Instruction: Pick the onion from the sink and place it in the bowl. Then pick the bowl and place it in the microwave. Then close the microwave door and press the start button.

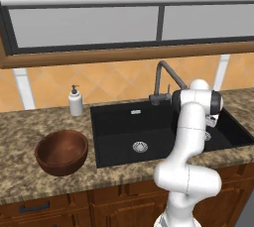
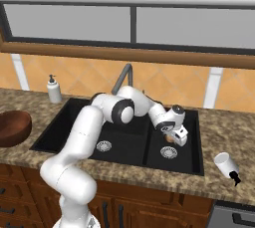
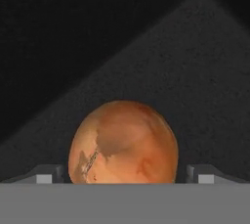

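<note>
A granite counter runs under a wide window, with an orange tiled wall behind it and wooden cabinets below. Set into it is the black two-basin sink, and the arm reaches down into its right basin.

There the gripper hangs low with its jaws spread as wide as they go, holding nothing. In the hand view the two fingertips stand one on each side of the onion, each with a sliver of dark sink floor between it and the onion's skin, so the jaws straddle it without touching. The onion is a pale orange lump with a browner patch, lying on the floor of the right basin just beside that basin's round drain; from the right base view a bit of it peeks out under the hand.

The left basin has its own silver drain. The grey gooseneck tap rises behind the sink, close to the arm's elbow. A white soap dispenser stands at the sink's back left corner. The wooden bowl sits upright on the counter left of the sink, well apart from the onion. To the right of the sink a small white pump bottle lies tipped on its side on the counter.
</note>
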Controlling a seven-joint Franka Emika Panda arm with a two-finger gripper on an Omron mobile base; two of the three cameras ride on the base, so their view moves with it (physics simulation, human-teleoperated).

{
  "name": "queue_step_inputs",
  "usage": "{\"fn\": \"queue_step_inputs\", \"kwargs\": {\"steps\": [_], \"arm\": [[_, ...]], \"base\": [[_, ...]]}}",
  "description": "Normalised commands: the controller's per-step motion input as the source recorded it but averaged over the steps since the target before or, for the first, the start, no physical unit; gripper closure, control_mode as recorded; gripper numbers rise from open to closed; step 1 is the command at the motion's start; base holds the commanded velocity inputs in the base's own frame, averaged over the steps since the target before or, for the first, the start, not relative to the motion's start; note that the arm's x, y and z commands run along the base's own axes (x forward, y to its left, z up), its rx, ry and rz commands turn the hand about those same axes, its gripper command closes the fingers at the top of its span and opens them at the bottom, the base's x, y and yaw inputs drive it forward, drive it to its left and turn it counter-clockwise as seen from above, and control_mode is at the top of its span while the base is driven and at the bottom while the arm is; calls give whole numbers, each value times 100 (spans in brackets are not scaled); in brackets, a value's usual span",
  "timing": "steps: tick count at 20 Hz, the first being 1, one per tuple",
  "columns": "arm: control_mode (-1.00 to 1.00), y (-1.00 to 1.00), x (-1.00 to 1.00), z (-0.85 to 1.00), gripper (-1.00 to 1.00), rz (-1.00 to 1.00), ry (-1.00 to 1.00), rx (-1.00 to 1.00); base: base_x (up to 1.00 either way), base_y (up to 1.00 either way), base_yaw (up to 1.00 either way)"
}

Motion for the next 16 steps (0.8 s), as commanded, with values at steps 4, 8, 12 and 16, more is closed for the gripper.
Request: {"fn": "queue_step_inputs", "kwargs": {"steps": [4, 8, 12, 16], "arm": [[-100, 0, 1, -28, 100, 0, 0, 0], [-100, 0, 0, -17, 100, 0, -1, 0], [-100, 0, -32, 2, 100, 0, -10, 0], [-100, 1, -100, 54, 100, 0, -5, 0]], "base": [[0, 0, 0], [0, 0, 0], [0, 0, 0], [0, 0, 0]]}}
